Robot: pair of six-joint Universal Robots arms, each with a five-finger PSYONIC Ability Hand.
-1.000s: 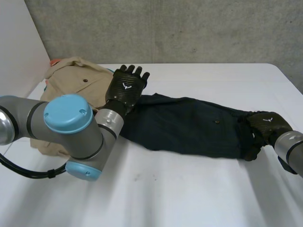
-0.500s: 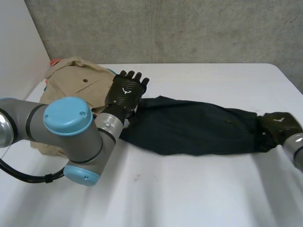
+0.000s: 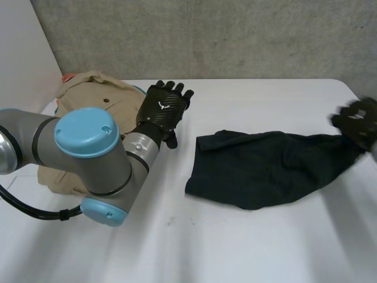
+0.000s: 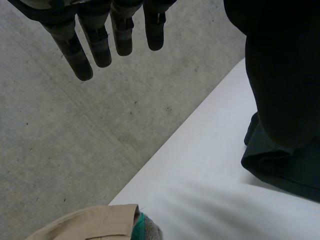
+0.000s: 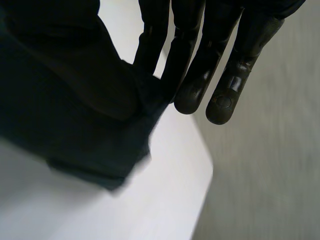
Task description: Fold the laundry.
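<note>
A dark garment (image 3: 265, 168) lies crumpled across the right half of the white table (image 3: 235, 247). Its right end stretches up to my right hand (image 3: 356, 121), which is at the table's right edge and shut on that end. In the right wrist view the dark garment (image 5: 65, 115) is pinched between the thumb and the fingers (image 5: 200, 60). My left hand (image 3: 165, 106) is open, fingers straight, raised beside the beige pile and clear of the dark garment. The left wrist view shows its straight fingers (image 4: 100, 45) and a folded end of the dark garment (image 4: 280, 167).
A beige garment (image 3: 88, 94) is heaped at the table's back left, with something teal (image 4: 147, 225) under its edge. A grey concrete wall (image 3: 235, 35) runs behind the table. My left arm (image 3: 88, 159) stretches across the front left.
My right hand has shut on the dark garment's right end and dragged it to the right and up. The garment has slid away from my left hand, which rose slightly.
</note>
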